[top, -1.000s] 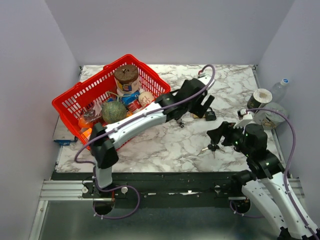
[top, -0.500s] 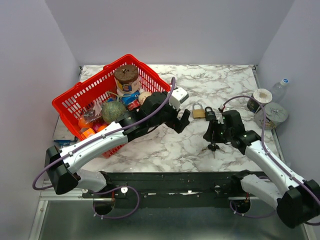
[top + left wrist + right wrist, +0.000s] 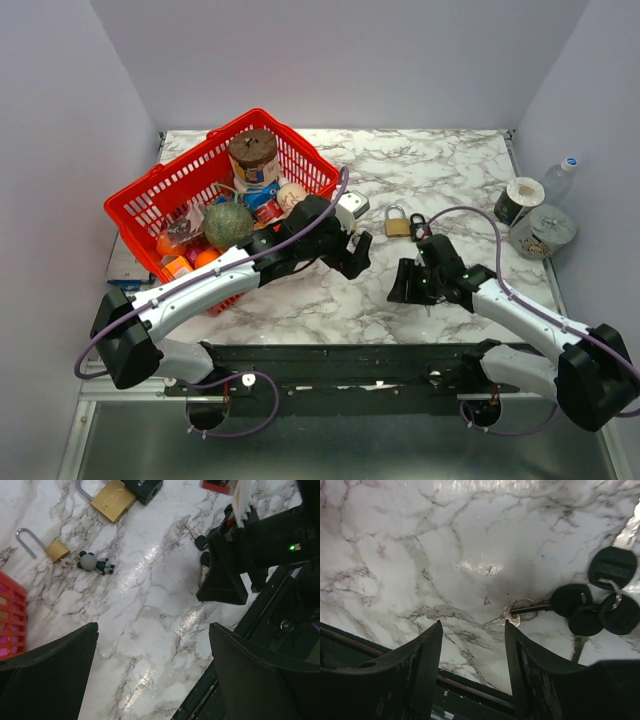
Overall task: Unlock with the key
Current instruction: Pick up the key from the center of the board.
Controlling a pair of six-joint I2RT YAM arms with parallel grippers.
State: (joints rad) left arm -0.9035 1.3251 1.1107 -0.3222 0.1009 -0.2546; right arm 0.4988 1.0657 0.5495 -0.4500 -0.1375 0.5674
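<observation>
Marble-pattern tabletop looked slick, and the ring of black-headed metal keys lay flat on it, just outside one jaw of the right gripper, with a small bare silver key poking toward the gap. Those jaws were spread with nothing in them, and the left gripper was the same, wide apart and empty. I'd guess the bunch is light, stiff and floppy on its ring, so pinch one chunky plastic head. Count: four black heads, one bare key, and three padlocks ahead of the left jaws: big brass padlock, black padlock, small brass padlock.
</observation>
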